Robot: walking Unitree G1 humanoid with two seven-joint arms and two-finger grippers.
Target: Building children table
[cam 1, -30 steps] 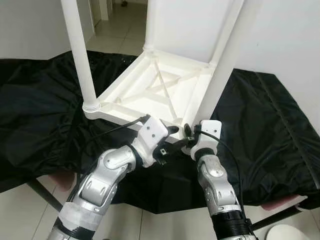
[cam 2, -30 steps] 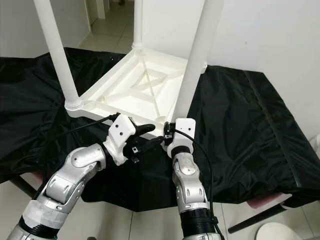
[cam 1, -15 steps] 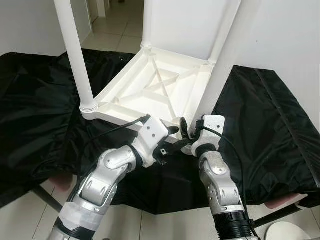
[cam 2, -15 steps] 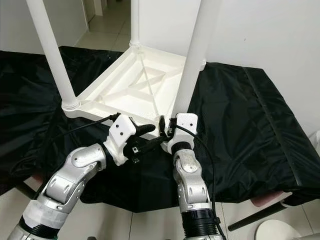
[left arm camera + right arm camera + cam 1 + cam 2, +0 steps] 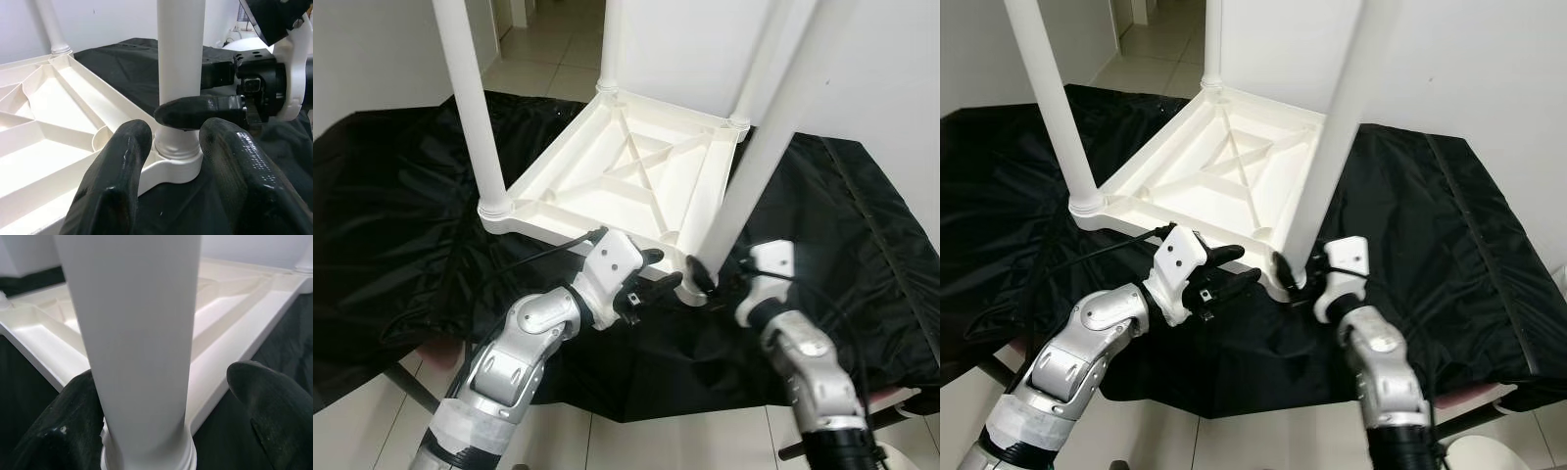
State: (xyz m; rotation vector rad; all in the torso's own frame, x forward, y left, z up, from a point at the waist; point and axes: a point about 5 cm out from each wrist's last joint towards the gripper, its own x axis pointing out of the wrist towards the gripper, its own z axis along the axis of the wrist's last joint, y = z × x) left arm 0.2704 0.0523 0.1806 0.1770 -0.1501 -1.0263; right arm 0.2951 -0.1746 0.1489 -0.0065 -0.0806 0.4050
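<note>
While the left pincer (image 5: 1239, 277) hovers with fingers apart at the near corner of the upturned white table (image 5: 1219, 171), the right pincer (image 5: 1285, 271) straddles the near leg (image 5: 1327, 147) at its socket, fingers spread, one pad touching it. Farther back, the table lies upside down on a surface draped in black cloth (image 5: 1430, 235), legs pointing up

You had the children table (image 5: 626, 181) lying upside down on the cloth (image 5: 401, 225), which covered the counter. Legs stood up from its corners: one at the near left (image 5: 475, 117), one at the far left (image 5: 610, 44), one at the near corner (image 5: 754, 166) closest to you. The left hand (image 5: 658, 275) sat just left of that near leg's base, at the table's near edge. The right hand (image 5: 703, 284) sat at the same base from the right, one finger (image 5: 63, 426) on either side of the leg. Tiled floor (image 5: 548, 49) lay behind the counter.
</note>
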